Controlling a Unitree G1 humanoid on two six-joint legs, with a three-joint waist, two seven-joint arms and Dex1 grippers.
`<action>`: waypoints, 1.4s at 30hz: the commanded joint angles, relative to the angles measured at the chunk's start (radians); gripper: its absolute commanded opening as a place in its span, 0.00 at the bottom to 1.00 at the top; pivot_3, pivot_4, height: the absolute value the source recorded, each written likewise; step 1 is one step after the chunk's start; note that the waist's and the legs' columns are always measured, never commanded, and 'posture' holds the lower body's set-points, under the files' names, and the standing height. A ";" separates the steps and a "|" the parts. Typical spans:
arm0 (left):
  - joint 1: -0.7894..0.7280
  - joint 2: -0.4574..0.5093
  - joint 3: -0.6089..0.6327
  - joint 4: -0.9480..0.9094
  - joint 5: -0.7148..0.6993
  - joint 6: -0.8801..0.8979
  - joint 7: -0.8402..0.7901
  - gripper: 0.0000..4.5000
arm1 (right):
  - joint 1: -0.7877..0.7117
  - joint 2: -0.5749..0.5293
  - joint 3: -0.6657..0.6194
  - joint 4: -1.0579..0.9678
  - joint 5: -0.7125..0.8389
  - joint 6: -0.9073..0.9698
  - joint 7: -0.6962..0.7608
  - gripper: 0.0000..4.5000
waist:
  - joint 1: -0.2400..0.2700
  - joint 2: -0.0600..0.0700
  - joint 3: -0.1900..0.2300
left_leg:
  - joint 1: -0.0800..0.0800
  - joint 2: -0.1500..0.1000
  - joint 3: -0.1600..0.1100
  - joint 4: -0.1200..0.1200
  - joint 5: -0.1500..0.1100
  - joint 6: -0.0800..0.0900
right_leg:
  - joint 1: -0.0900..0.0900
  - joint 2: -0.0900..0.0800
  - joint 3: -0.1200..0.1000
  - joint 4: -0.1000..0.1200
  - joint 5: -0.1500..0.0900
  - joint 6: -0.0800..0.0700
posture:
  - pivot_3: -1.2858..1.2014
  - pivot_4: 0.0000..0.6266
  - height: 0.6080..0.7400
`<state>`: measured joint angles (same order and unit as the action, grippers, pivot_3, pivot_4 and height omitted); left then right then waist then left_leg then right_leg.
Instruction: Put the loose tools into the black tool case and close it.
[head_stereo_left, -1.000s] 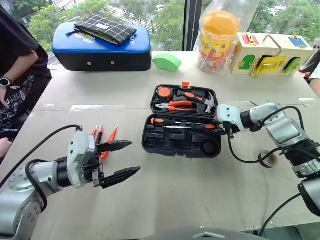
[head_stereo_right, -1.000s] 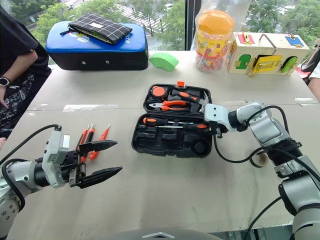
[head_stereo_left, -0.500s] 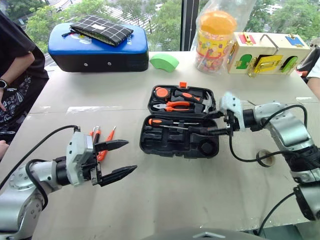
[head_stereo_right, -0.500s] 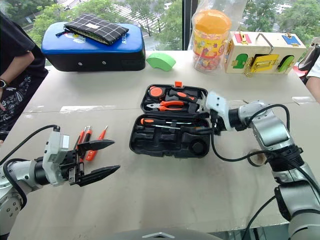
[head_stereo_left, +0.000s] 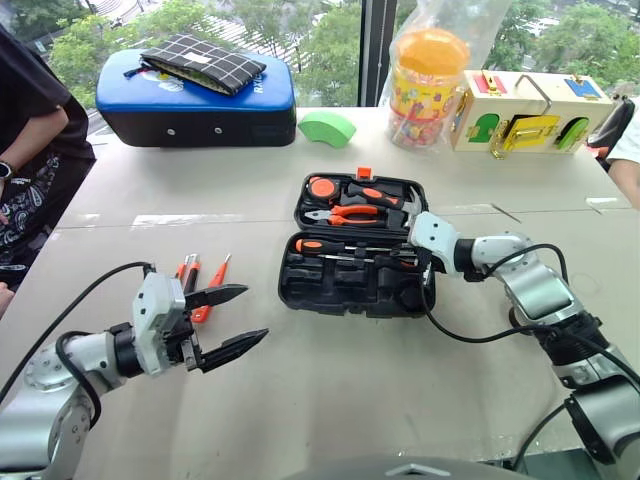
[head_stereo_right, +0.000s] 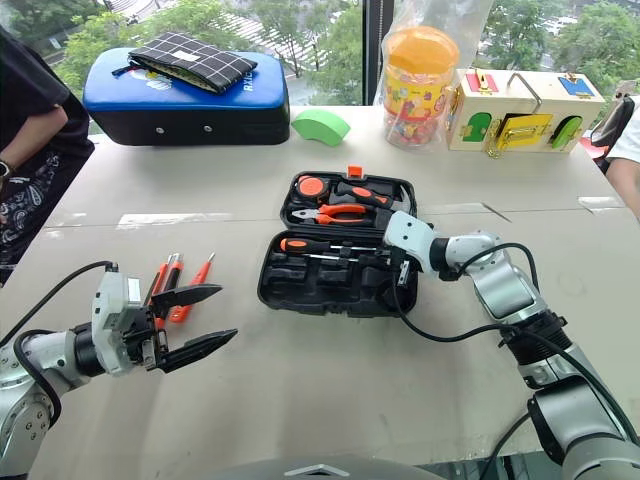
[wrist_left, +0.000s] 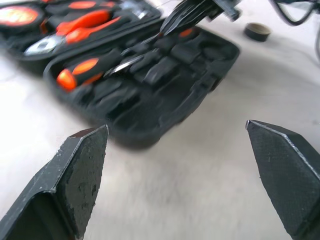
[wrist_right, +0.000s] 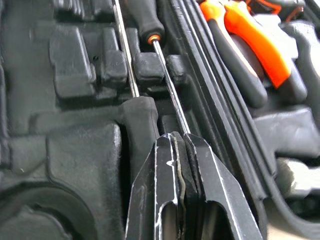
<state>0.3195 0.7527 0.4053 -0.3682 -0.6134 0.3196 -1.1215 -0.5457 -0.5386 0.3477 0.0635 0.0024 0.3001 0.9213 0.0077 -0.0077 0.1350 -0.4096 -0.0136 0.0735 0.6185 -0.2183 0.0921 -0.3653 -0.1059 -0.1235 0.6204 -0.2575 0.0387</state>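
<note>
The black tool case (head_stereo_left: 357, 272) is seen lying open in the middle of the tabletop (head_stereo_left: 400, 390), its lid half toward the window. In the lid half, orange-handled pliers (head_stereo_left: 350, 212), a hammer (head_stereo_left: 395, 198) and a round tape measure (head_stereo_left: 326, 186) are seated. In the near half, a screwdriver (head_stereo_left: 335, 246) with an orange-and-black handle is laid along the back recesses.

The right claw (head_stereo_right: 399, 268) is placed over the right end of the near half, its fingers pressed together with the thin metal shaft of a screwdriver running right up to their tips; whether the shaft is pinched cannot be told. A black cable is trailed from that arm across the tabletop beside the case.

The left claw (head_stereo_left: 232, 320) is held above the tabletop to the left of the case, its two fingers spread wide apart and nothing between them. Just behind it, the loose tools (head_stereo_left: 203, 283) are laid side by side on the tabletop, well apart from the case.

A small dark ring of tape (wrist_left: 258, 31) is seen on the tabletop beyond the case's right end.

Along the far edge are set a blue-topped padded case (head_stereo_left: 198, 92) with a checked pouch (head_stereo_left: 206, 60) on it, a green block (head_stereo_left: 333, 127), an orange-lidded jar (head_stereo_left: 430, 80) and a wooden latch box (head_stereo_left: 525, 110). White lettering on the blue case cannot be read. A person's arm (head_stereo_left: 25, 130) with a wristwatch is seen at the left edge.
</note>
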 joint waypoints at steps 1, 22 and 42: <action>0.001 -0.045 0.058 0.000 -0.004 0.008 0.109 1.00 | 0.049 0.014 -0.043 0.028 0.020 -0.101 -0.016 0.01 | 0.004 -0.001 0.000 | 0.000 0.000 0.000 0.000 0.000 0.000 | 0.000 0.000 0.000 0.000 0.000 0.000 | 0.52 0.24 1.00; -0.120 -0.168 0.052 -0.017 0.100 0.251 0.633 1.00 | 0.299 -0.097 -0.263 -0.544 0.523 0.113 0.126 0.96 | 0.013 -0.002 0.003 | -0.004 0.000 -0.001 -0.001 -0.001 0.001 | -0.004 -0.002 -0.001 -0.001 0.002 0.002 | 0.52 0.24 1.00; -0.185 -0.233 -0.108 -0.090 0.186 0.468 0.844 0.66 | 0.350 -0.167 -0.327 -0.579 0.564 0.103 0.133 0.97 | 0.010 -0.003 0.002 | -0.004 0.000 -0.001 -0.001 0.000 0.000 | -0.004 -0.002 -0.001 -0.001 0.002 0.002 | 0.52 0.24 1.00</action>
<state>0.1314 0.5235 0.3099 -0.4441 -0.4371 0.7722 -0.2887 -0.1911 -0.6968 0.0584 -0.4771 0.5425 0.4112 1.0473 0.0182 -0.0110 0.1370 -0.4138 -0.0132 0.0726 0.6177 -0.2188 0.0925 -0.3688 -0.1077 -0.1246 0.6194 -0.2556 0.0406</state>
